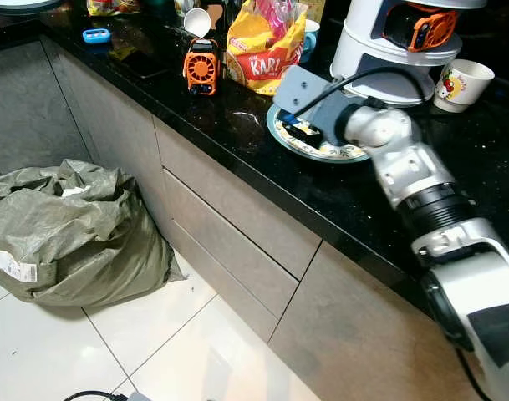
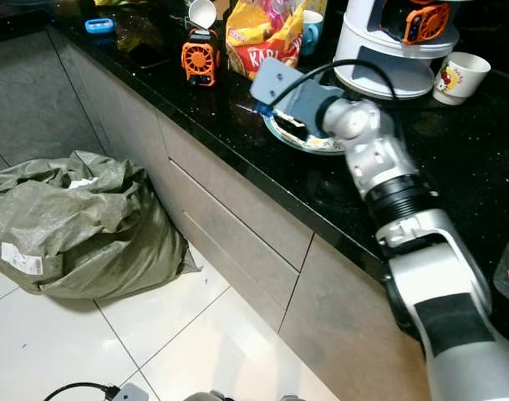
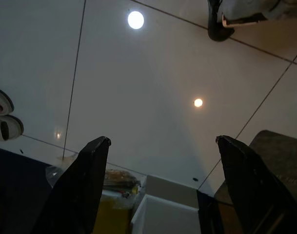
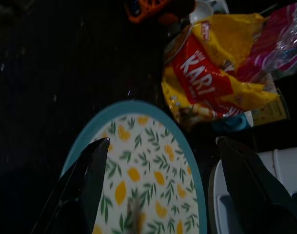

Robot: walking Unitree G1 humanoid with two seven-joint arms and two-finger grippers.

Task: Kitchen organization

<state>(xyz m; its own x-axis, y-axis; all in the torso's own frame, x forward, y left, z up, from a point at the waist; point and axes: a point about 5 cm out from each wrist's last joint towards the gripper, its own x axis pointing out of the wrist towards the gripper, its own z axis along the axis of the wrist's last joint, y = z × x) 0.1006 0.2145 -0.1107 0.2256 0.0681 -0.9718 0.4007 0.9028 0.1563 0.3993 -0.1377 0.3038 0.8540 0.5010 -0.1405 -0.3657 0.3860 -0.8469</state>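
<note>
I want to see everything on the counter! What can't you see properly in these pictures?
- Plate: its middle is hidden by the right hand and wrist in the eye views.
- Snack bag: its top is cut off by the picture edge, so only "KARI" reads.
- Label on the sack: print too small.
- Left wrist view: the yellow thing under the left hand is too dark.

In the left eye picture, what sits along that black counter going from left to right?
Blue thing → orange fan → yellow snack bag → plate under the right pincer → white storage rack → cup.
</note>
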